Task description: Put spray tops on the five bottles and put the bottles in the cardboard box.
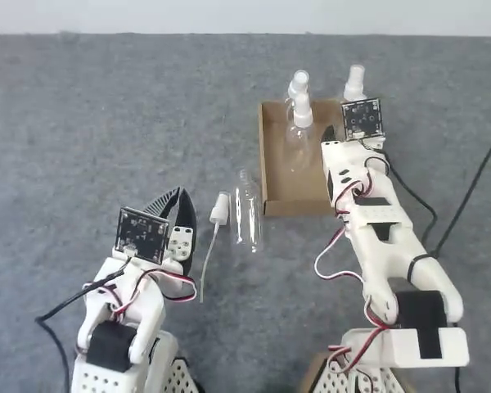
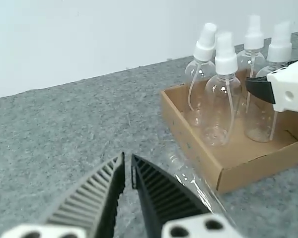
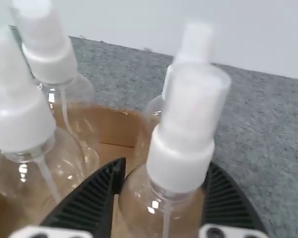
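Observation:
The cardboard box [image 1: 272, 155] lies at the back right and holds several clear bottles with white spray tops, such as one [image 2: 221, 99] standing near its left wall. My right gripper [image 3: 164, 168] is in the box, part open around a topped bottle [image 3: 181, 144], with a finger on each side of its shoulder. On the carpet left of the box lies one bottle [image 1: 247, 214] with no top. A loose spray top [image 1: 219, 210] with its long tube lies beside it. My left gripper [image 2: 128, 163] hovers low just left of the spray top, shut and holding nothing.
Grey carpet covers the table, with a white wall behind it. Open carpet stretches to the left of the box and behind the left arm. The right arm's body [image 1: 376, 221] runs along the box's right side, with cables trailing to its right.

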